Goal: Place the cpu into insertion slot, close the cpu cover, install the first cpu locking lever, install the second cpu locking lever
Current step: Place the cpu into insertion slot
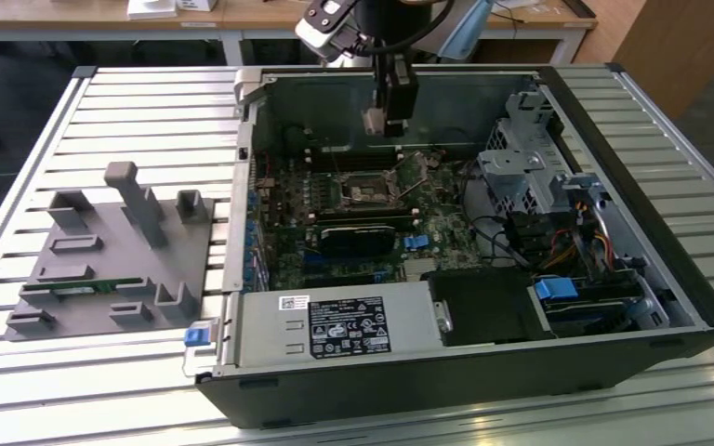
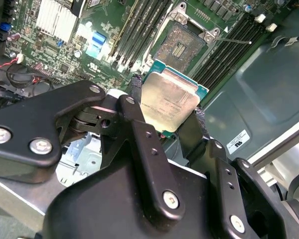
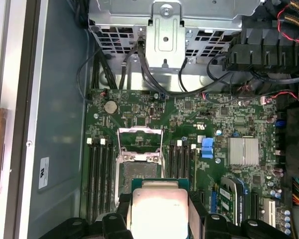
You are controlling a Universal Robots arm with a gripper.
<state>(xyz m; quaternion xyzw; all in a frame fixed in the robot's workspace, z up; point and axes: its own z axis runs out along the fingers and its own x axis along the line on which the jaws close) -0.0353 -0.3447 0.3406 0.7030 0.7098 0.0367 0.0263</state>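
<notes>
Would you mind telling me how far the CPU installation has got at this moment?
Done: the cpu is picked up, gripped in the tool. In hand: it hangs clear of the insertion slot, not yet seated; the slot's contact bed is bare. Left: the cpu cover stands open in the first wrist view, so seating, closing and locking remain.

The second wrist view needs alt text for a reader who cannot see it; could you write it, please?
A black gripper holds a silver square cpu by its edges above a green circuit board. The empty insertion slot lies just beyond, between long black slots.
</notes>
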